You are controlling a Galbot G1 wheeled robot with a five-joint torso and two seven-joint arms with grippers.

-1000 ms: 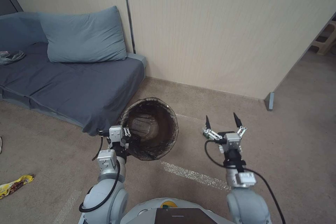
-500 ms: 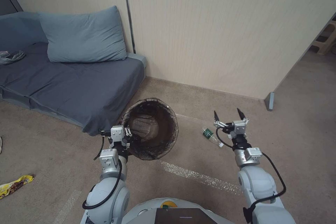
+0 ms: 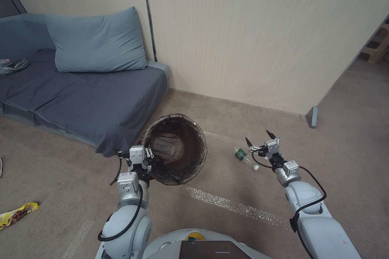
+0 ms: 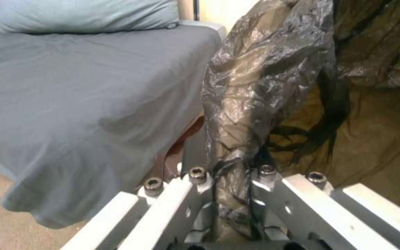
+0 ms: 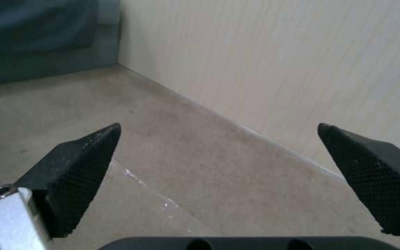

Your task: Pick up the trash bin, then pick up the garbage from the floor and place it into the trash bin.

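Note:
The trash bin (image 3: 175, 156), round and lined with a dark bag, hangs off the carpet in front of me with its mouth tilted toward my head. My left gripper (image 3: 146, 161) is shut on its near rim; the left wrist view has the crumpled bag (image 4: 255, 86) pinched between the fingers (image 4: 181, 194). Of the garbage, a small clear bottle with a green label (image 3: 244, 158) lies on the carpet to the bin's right. My right gripper (image 3: 259, 139) is open just beside and past the bottle, with nothing between its fingertips (image 5: 84, 163). A yellow wrapper (image 3: 17, 213) lies at the far left.
A low grey sofa (image 3: 81, 97) with a blue pillow (image 3: 97, 42) stands left of the bin, its sheet hanging near the left gripper. A beige wall (image 3: 263, 36) runs behind. Tape strips (image 3: 227, 204) mark the open carpet (image 3: 356, 162).
My right arm has reached forward and lowered to the right, uncovering the bottle on the carpet; its gripper has stayed open. The left gripper and bin have barely moved.

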